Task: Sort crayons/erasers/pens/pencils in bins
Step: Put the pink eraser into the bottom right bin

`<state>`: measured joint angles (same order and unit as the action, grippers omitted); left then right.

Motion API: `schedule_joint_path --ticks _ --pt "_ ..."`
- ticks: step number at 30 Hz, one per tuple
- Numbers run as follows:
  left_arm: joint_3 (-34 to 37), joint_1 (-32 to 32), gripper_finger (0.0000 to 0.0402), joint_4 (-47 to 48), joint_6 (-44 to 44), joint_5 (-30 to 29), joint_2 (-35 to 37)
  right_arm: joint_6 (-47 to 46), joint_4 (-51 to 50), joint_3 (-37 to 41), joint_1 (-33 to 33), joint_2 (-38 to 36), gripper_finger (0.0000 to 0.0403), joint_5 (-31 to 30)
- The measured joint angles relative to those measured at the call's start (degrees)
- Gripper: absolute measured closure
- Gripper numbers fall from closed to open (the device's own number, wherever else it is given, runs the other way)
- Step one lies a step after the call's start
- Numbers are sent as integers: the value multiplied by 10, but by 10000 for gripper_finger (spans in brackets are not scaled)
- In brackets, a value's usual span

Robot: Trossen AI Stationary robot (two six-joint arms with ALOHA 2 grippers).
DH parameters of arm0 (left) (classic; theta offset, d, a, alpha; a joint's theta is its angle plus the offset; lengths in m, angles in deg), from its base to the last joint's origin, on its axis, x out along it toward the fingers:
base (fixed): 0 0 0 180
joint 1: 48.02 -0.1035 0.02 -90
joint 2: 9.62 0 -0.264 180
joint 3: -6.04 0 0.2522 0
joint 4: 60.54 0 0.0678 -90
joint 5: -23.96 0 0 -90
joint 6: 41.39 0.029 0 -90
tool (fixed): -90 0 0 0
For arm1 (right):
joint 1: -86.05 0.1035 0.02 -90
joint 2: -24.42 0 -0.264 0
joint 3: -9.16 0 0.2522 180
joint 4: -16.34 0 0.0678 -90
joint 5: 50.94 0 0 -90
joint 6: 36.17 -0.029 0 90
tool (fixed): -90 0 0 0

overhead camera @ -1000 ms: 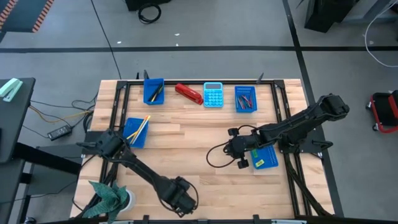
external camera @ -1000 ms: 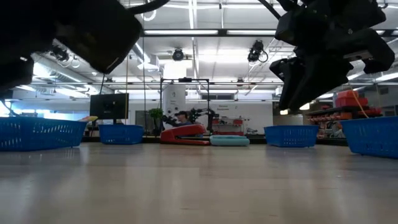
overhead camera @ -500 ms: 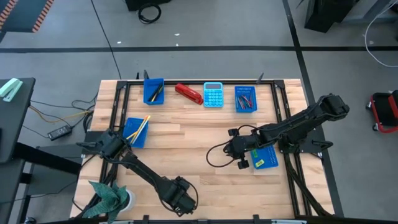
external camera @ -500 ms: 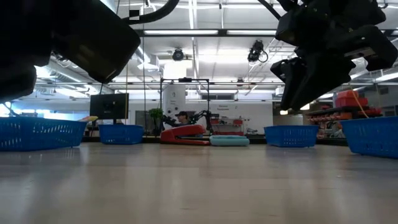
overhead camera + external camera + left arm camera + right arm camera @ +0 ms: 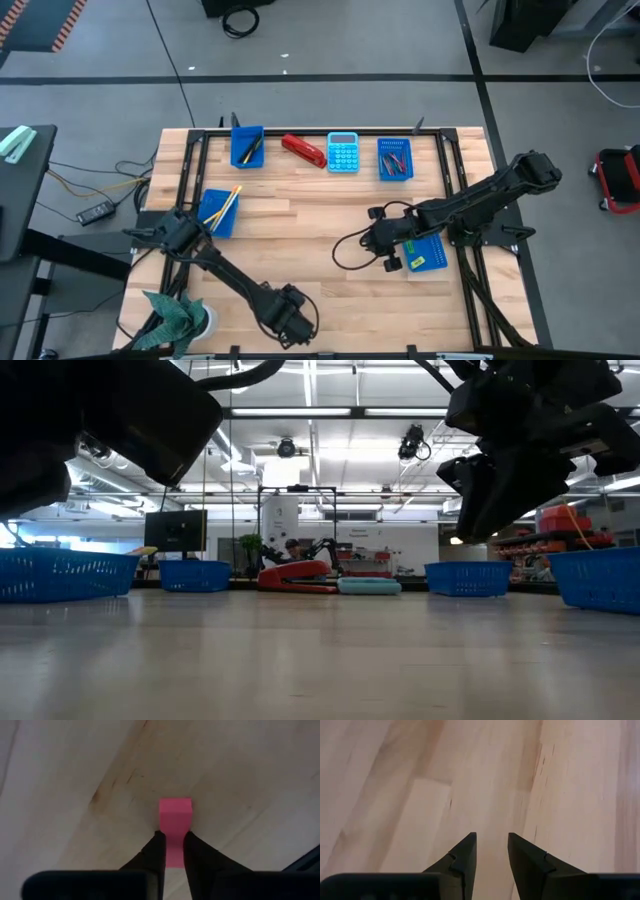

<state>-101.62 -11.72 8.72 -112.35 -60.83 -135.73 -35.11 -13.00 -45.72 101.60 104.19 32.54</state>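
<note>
- Pinching a pink eraser (image 5: 175, 822) between its jaws, the left gripper (image 5: 290, 322) sits low at the bottom centre of the high view, over the counter (image 5: 310, 215).
- Right gripper (image 5: 384, 243), right of centre beside a blue bin (image 5: 430, 254), hovers with jaws apart, gripping nothing.
- Three more bins: upper left (image 5: 246, 146), upper right (image 5: 395, 158), left (image 5: 219, 212).

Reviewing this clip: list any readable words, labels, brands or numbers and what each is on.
None can be read.
Light-blue calculator: key markings too small to read.
Red stapler: no legible label.
Background signs in the low view: too blurred.
</note>
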Motion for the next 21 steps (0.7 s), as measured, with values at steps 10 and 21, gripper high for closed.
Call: schedule_joint_path --ticks 10,21 --pt "3 -52 351 -5 91 -67 58 -41 -256 -138 0 0 286 -14" --pt "2 -135 396 -28 292 -203 128 -194 -415 -251 16 -108 286 -24"
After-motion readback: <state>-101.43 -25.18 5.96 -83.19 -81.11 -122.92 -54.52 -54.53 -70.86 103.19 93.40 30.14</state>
